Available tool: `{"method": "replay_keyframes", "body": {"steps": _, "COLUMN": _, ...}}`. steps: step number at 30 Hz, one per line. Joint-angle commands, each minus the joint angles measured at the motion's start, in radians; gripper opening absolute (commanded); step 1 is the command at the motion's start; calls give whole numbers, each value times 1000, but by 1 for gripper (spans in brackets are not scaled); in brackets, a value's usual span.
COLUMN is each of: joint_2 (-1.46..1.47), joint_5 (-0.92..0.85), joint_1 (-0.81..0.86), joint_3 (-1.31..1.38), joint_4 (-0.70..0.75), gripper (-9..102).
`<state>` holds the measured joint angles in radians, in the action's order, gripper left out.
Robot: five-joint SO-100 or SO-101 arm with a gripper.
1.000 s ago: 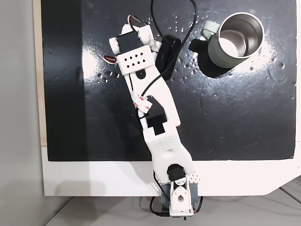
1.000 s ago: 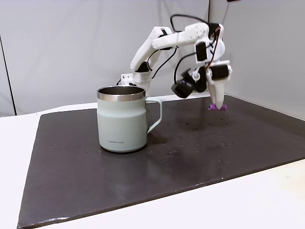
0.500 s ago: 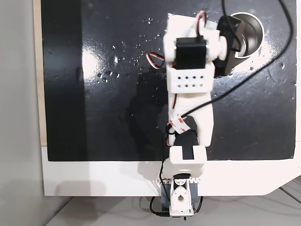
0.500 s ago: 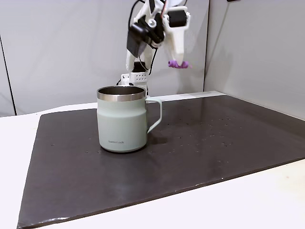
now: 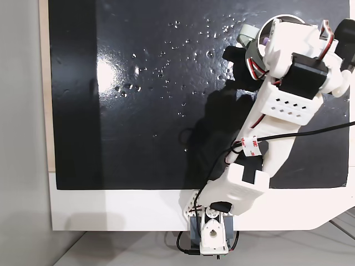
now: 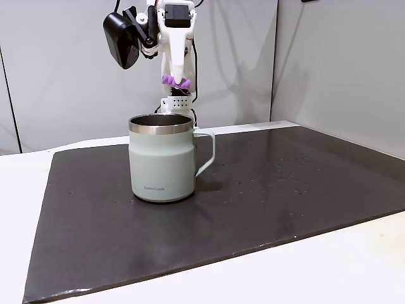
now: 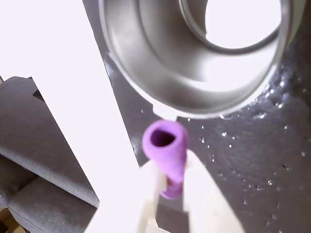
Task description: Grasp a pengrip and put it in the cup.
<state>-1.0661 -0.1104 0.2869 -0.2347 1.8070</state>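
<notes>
The cup (image 6: 161, 166) is a pale green mug with a steel rim, standing upright on the black mat with its handle to the right in a fixed view. My gripper (image 6: 180, 81) hangs a short way above its rim, shut on the small purple pengrip (image 6: 171, 80). From above, my arm covers most of the cup (image 5: 248, 34), and a bit of the pengrip (image 5: 267, 40) shows at the mug's mouth. In the wrist view the pengrip (image 7: 166, 144) sits between my white fingers (image 7: 201, 194), just short of the cup's shiny inside (image 7: 160, 58).
A black mat (image 5: 138, 111) covers most of the white table (image 5: 111, 210), with small shiny specks scattered on it. The arm's base (image 5: 211, 235) stands at the table's near edge. A grey wall rises behind the table (image 6: 57, 76).
My arm has swung from the mat's left part across to the cup, in the view from above. It lifted the pengrip from mat level to just above the rim.
</notes>
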Motion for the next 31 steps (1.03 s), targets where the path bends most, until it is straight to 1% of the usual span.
{"method": "replay_keyframes", "body": {"steps": 1, "joint_2": 20, "joint_5": -32, "joint_1": 35, "joint_3": 117, "joint_4": 5, "gripper": 0}}
{"method": "replay_keyframes", "body": {"steps": 7, "joint_2": 57, "joint_5": -41, "joint_1": 44, "joint_3": 153, "joint_4": 5, "gripper": 0}}
{"method": "replay_keyframes", "body": {"steps": 8, "joint_2": 60, "joint_5": -41, "joint_1": 44, "joint_3": 153, "joint_4": 5, "gripper": 2}}
{"method": "replay_keyframes", "body": {"steps": 9, "joint_2": 61, "joint_5": -40, "joint_1": 46, "joint_3": 153, "joint_4": 6, "gripper": 8}}
{"method": "replay_keyframes", "body": {"steps": 11, "joint_2": 66, "joint_5": -35, "joint_1": 48, "joint_3": 152, "joint_4": 9, "gripper": 24}}
{"method": "replay_keyframes", "body": {"steps": 12, "joint_2": 67, "joint_5": -32, "joint_1": 48, "joint_3": 149, "joint_4": 9, "gripper": 30}}
{"method": "replay_keyframes", "body": {"steps": 13, "joint_2": 69, "joint_5": -28, "joint_1": 49, "joint_3": 149, "joint_4": 9, "gripper": 32}}
{"method": "replay_keyframes", "body": {"steps": 31, "joint_2": 57, "joint_5": -20, "joint_1": 31, "joint_3": 130, "joint_4": 17, "gripper": 31}}
